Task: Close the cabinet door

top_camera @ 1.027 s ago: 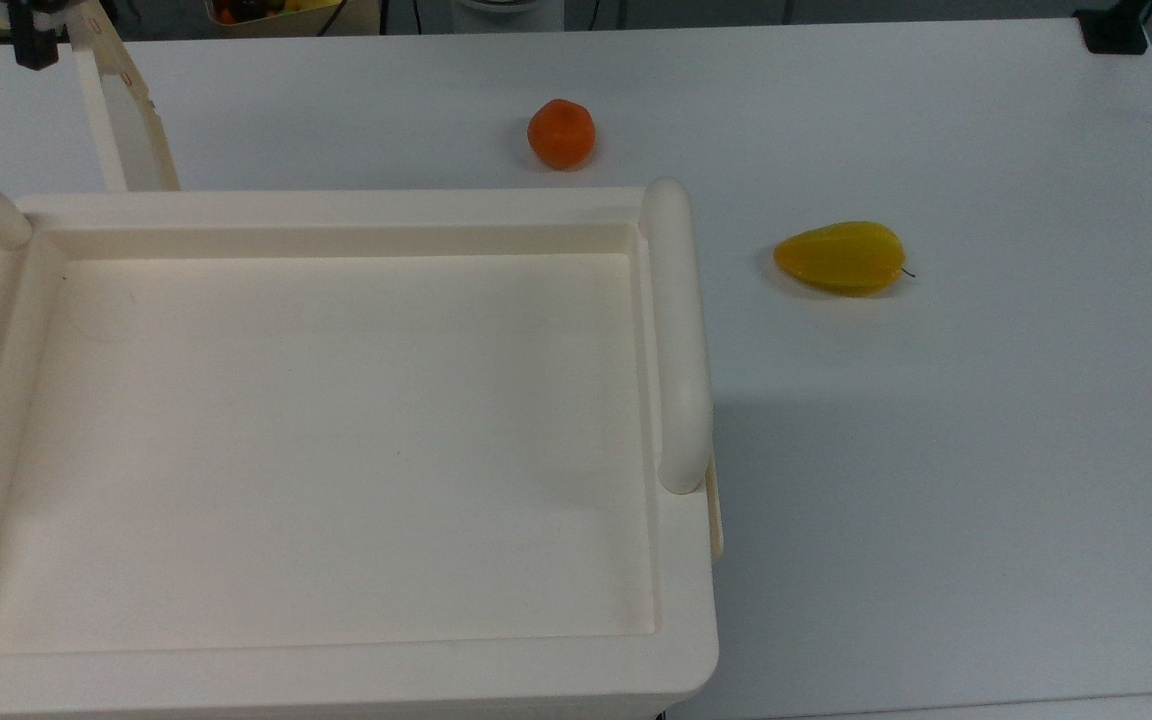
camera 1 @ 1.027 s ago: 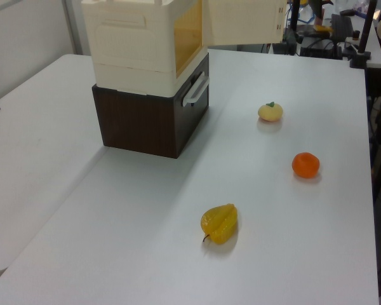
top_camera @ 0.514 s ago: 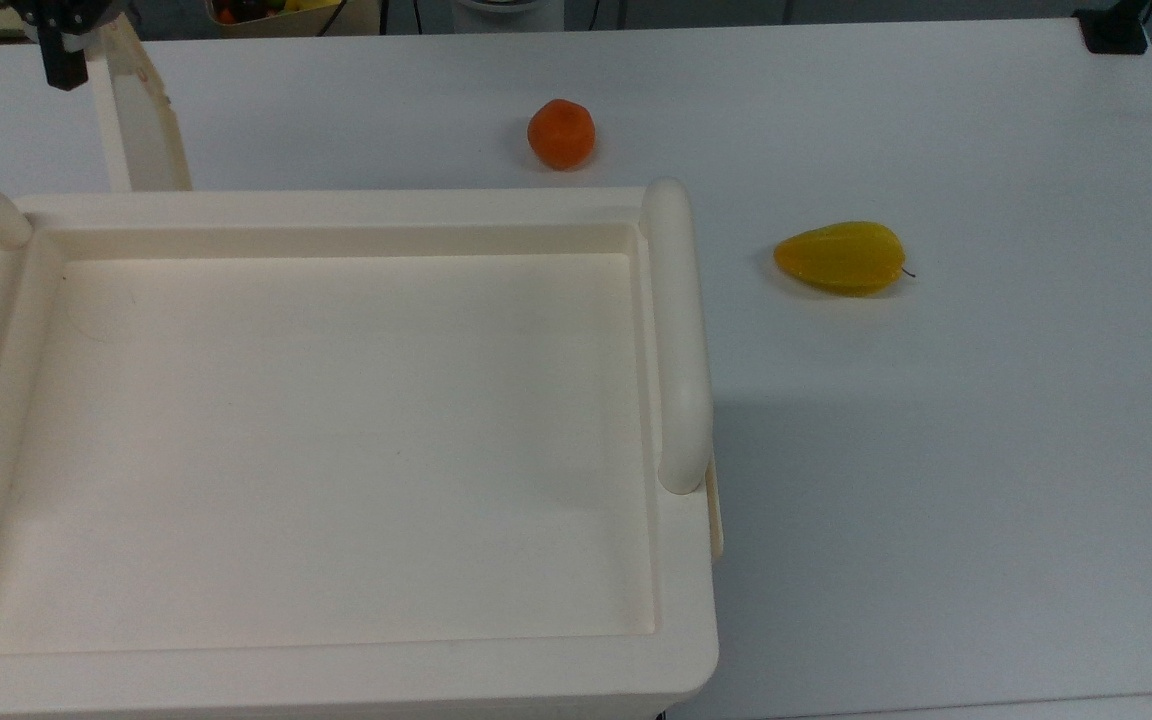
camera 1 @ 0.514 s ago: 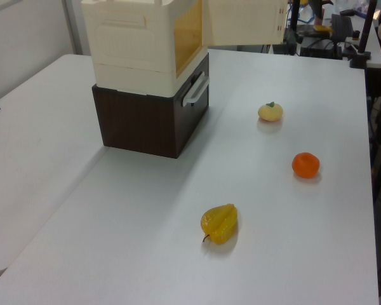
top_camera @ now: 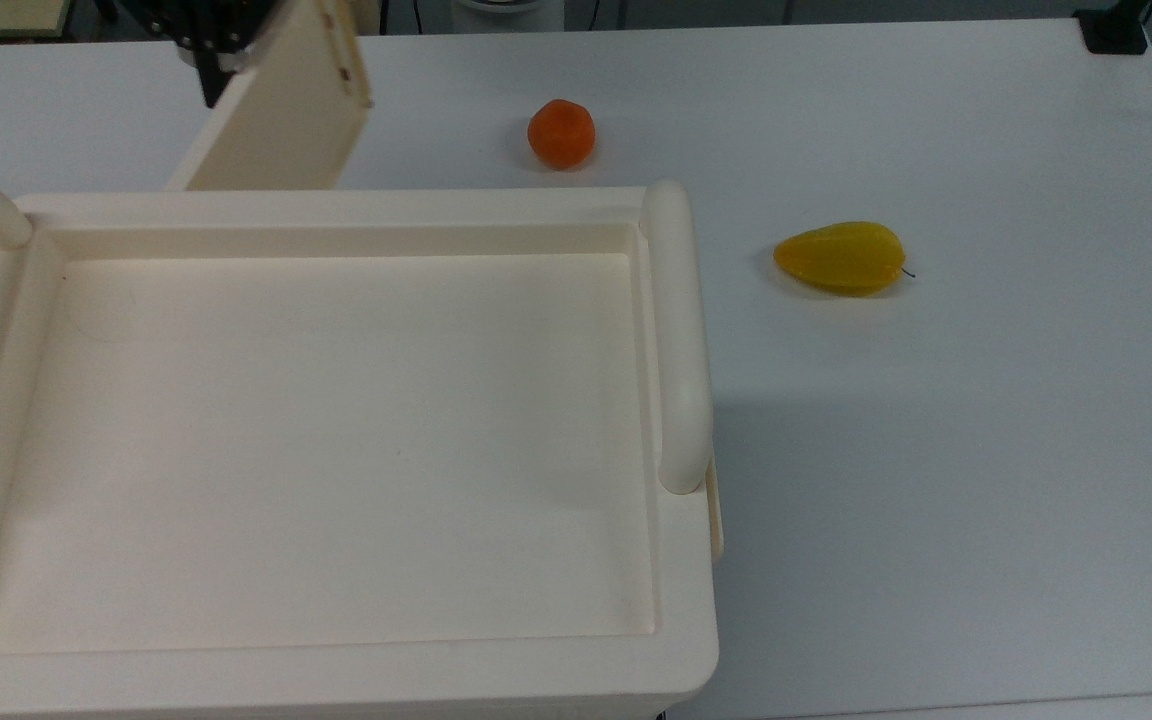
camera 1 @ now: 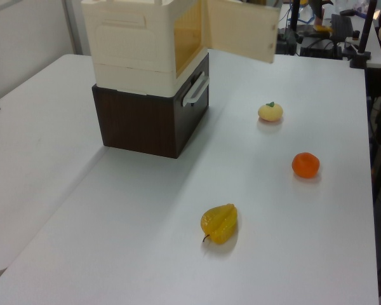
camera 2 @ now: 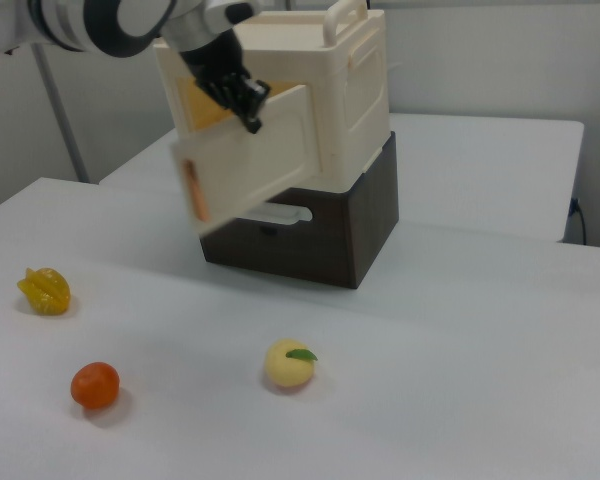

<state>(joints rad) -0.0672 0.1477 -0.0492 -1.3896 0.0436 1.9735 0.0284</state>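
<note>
Since the earlier frame, door (camera 2: 248, 160) has swung partway toward cabinet (camera 2: 340, 90), still ajar. Arm reaches down; gripper (camera 2: 248, 112) touches the door's upper edge. Its fingers are shut.
</note>
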